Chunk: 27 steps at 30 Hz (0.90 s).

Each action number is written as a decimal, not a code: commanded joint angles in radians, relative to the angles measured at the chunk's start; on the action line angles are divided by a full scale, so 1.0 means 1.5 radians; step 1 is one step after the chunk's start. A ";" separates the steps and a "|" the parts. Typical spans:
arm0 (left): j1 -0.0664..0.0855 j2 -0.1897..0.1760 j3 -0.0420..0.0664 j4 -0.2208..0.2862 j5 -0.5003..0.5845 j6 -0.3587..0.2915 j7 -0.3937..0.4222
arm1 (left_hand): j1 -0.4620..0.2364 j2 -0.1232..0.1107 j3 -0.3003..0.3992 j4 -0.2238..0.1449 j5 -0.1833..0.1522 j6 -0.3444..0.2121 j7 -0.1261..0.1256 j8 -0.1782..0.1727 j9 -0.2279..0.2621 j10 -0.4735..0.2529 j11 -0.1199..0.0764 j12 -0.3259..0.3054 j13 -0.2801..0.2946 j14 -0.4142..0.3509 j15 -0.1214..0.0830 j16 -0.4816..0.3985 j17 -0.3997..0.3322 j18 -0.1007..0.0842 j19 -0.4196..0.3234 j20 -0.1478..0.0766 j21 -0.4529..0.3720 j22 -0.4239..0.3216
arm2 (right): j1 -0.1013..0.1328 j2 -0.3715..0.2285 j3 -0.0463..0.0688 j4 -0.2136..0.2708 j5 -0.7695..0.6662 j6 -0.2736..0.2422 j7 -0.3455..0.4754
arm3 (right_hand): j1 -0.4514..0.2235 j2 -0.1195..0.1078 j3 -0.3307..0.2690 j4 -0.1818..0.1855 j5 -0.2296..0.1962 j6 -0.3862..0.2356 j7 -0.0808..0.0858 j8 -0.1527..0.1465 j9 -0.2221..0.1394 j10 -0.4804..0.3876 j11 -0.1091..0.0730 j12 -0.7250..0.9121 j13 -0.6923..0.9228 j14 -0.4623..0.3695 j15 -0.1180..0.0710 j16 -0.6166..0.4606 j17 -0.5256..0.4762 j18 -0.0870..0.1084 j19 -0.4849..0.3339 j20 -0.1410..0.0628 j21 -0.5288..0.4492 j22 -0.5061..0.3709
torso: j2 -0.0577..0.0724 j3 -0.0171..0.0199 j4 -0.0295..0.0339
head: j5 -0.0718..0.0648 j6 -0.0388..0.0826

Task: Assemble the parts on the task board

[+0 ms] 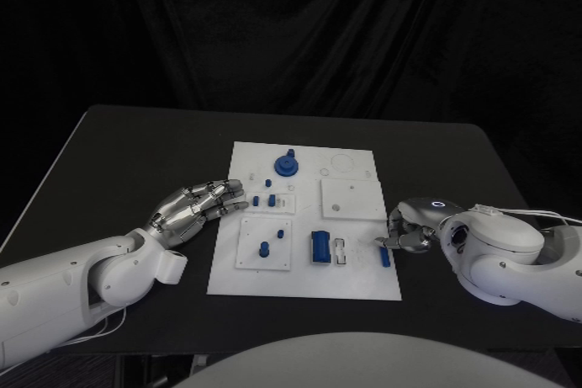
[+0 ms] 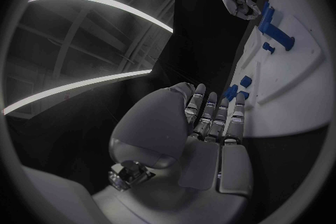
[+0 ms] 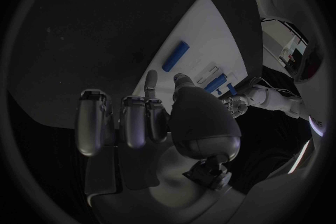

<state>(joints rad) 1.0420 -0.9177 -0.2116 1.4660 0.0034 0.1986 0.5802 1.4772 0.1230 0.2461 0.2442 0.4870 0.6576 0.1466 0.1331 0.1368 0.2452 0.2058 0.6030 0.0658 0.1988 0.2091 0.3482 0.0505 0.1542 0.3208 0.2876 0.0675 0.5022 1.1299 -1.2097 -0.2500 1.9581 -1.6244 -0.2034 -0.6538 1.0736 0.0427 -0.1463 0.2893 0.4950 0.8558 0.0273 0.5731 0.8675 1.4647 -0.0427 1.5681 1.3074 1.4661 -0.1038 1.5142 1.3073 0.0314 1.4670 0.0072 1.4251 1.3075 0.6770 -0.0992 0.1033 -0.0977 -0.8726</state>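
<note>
Blue peg [image 1: 384, 257] lies at the task board's [image 1: 304, 283] right edge, near its front right corner, long axis running along that edge. Right hand [image 1: 410, 230] is nearest, fingers [image 3: 134, 121] loosely curled and empty, just beside the peg. Left hand [image 1: 194, 209] rests at the board's left edge, fingers together and empty.

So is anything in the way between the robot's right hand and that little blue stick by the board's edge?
Nothing visible: the right hand sits right beside the blue stick, with only bare task board edge there.

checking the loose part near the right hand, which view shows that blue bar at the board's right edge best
The right wrist view: the blue bar lies unobstructed. The head view shows it small beside the right hand; the left wrist view shows it distantly.
</note>
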 commanded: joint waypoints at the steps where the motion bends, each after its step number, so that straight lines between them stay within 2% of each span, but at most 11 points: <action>1: -0.002 0.002 0.001 0.001 0.003 0.011 0.001 | -0.006 0.001 -0.001 0.004 -0.002 0.001 0.006 0.002 -0.001 0.007 0.000 0.004 0.001 0.005 0.001 0.002 0.001 -0.004 0.002 0.001 0.001 -0.001 | -0.002 0.001 0.000 -0.001 0.000 0.020 -0.017 | 0.001 0.008 -0.007 0.000 0.005 -0.001 0.011 -0.039 -0.035 0.071 0.011 0.002 0.176 0.055 0.010 -0.002 0.101 0.004 0.027 0.008 -0.006 0.141 | 0.000 0.0002 0.0006 | 0.000 0.000; 3: -0.002 0.002 0.001 0.000 0.003 0.011 0.000 | -0.006 0.001 -0.001 0.004 -0.002 0.001 0.006 0.002 -0.001 0.007 0.000 0.004 0.001 0.005 0.001 0.002 0.001 -0.004 0.002 0.001 0.001 -0.001 | -0.003 0.003 0.000 -0.002 0.006 0.019 -0.015 | 0.005 0.009 -0.009 0.000 0.007 0.004 0.016 -0.063 -0.058 0.071 0.015 0.002 0.176 0.055 0.014 -0.002 0.101 0.005 0.027 0.012 -0.007 0.141 | 0.000 0.0003 0.0002 | 0.000 0.000; 5: -0.002 0.002 0.001 0.000 0.003 0.012 -0.001 | -0.007 0.001 -0.001 0.004 -0.002 0.001 0.006 0.002 -0.001 0.007 0.001 0.004 0.001 0.005 0.001 0.002 0.001 -0.004 0.002 0.001 0.001 -0.002 | -0.004 0.005 0.000 -0.003 0.016 0.016 -0.011 | 0.020 0.011 -0.010 0.000 0.020 0.018 0.022 -0.098 -0.097 0.071 0.021 0.002 0.176 0.055 0.018 -0.003 0.099 0.005 0.026 0.017 -0.008 0.141 | -0.001 0.0000 -0.0002 | 0.001 0.000; 7: -0.003 0.002 0.001 -0.001 0.003 0.013 -0.002 | -0.007 0.001 -0.001 0.004 -0.002 0.001 0.006 0.002 -0.001 0.007 0.001 0.004 0.001 0.005 0.001 0.002 0.001 -0.004 0.002 0.001 0.001 -0.002 | -0.007 0.007 0.000 -0.004 0.021 0.014 -0.008 | 0.025 0.011 -0.011 0.000 0.031 0.024 0.023 -0.113 -0.114 0.071 0.022 0.002 0.176 0.055 0.020 -0.003 0.099 0.005 0.027 0.018 -0.008 0.141 | 0.000 0.0000 -0.0001 | 0.001 0.000; 11: -0.004 0.002 0.001 -0.001 0.003 0.013 -0.003 | -0.007 0.001 -0.001 0.004 -0.002 0.001 0.006 0.002 -0.001 0.007 0.001 0.004 0.001 0.005 0.001 0.002 0.001 -0.004 0.002 0.001 0.001 -0.002 | -0.012 0.009 0.000 -0.004 0.026 0.008 -0.002 | 0.030 0.010 -0.012 -0.001 0.046 0.034 0.025 -0.130 -0.134 0.071 0.023 0.002 0.176 0.054 0.021 -0.003 0.098 0.005 0.027 0.020 -0.008 0.141 | 0.000 0.0000 0.0001 | 0.001 0.000; 15: -0.004 0.001 0.001 0.000 0.003 0.014 -0.004 | -0.007 0.001 -0.001 0.005 -0.003 0.001 0.007 0.003 -0.001 0.008 0.002 0.004 0.001 0.005 0.001 0.002 0.000 -0.004 0.002 0.001 0.001 -0.002 | -0.015 0.013 0.000 -0.005 0.028 0.002 0.003 | 0.040 0.007 -0.010 -0.003 0.060 0.043 0.024 -0.139 -0.144 0.071 0.023 0.002 0.176 0.054 0.021 -0.003 0.098 0.005 0.028 0.020 -0.006 0.142 | 0.000 0.0001 -0.0003 | 0.000 0.000; 20: -0.005 0.002 0.001 0.000 0.003 0.014 -0.005 | -0.008 0.001 -0.001 0.005 -0.003 0.001 0.007 0.003 -0.001 0.008 0.002 0.004 0.001 0.004 0.001 0.002 0.000 -0.004 0.002 0.001 0.001 -0.002 | -0.019 0.017 0.000 -0.007 0.036 0.003 0.008 | 0.081 0.002 0.002 -0.015 0.083 0.063 0.019 -0.150 -0.160 0.071 0.019 0.002 0.176 0.054 0.017 -0.004 0.097 0.004 0.029 0.018 -0.004 0.142 | 0.000 0.0005 0.0000 | -0.001 0.000; 27: -0.005 0.002 0.001 0.000 0.003 0.015 -0.006 | -0.008 0.001 -0.001 0.005 -0.003 0.001 0.007 0.003 -0.001 0.008 0.002 0.004 0.001 0.004 0.001 0.002 0.000 -0.004 0.002 0.001 0.001 -0.002 | -0.024 0.024 0.000 -0.010 0.050 0.003 0.013 | 0.137 0.003 0.032 -0.037 0.119 0.071 0.016 -0.162 -0.174 0.071 0.015 0.002 0.176 0.054 0.014 -0.005 0.094 0.005 0.027 0.014 -0.009 0.141 | -0.001 0.0003 -0.0004 | 0.000 0.000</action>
<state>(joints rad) 1.0360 -0.9167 -0.2116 1.4634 0.0034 0.2059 0.5647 1.4772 0.1230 0.2431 0.2471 0.4870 0.6612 0.1503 0.1330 0.1368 0.2484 0.2091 0.6030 0.0655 0.1987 0.2090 0.3482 0.0503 0.1543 0.3207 0.2876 0.0674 0.5004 1.1039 -1.1778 -0.2445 1.9449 -1.5759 -0.2035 -0.6455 1.2772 0.0471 -0.1009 0.2331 0.6730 0.9606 0.0535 0.3343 0.6343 1.4665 -0.0158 1.5681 1.3073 1.4672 -0.0808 1.5103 1.3073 0.0315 1.4635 0.0289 1.4172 1.3074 0.6763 -0.0988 0.1031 -0.0987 -0.8726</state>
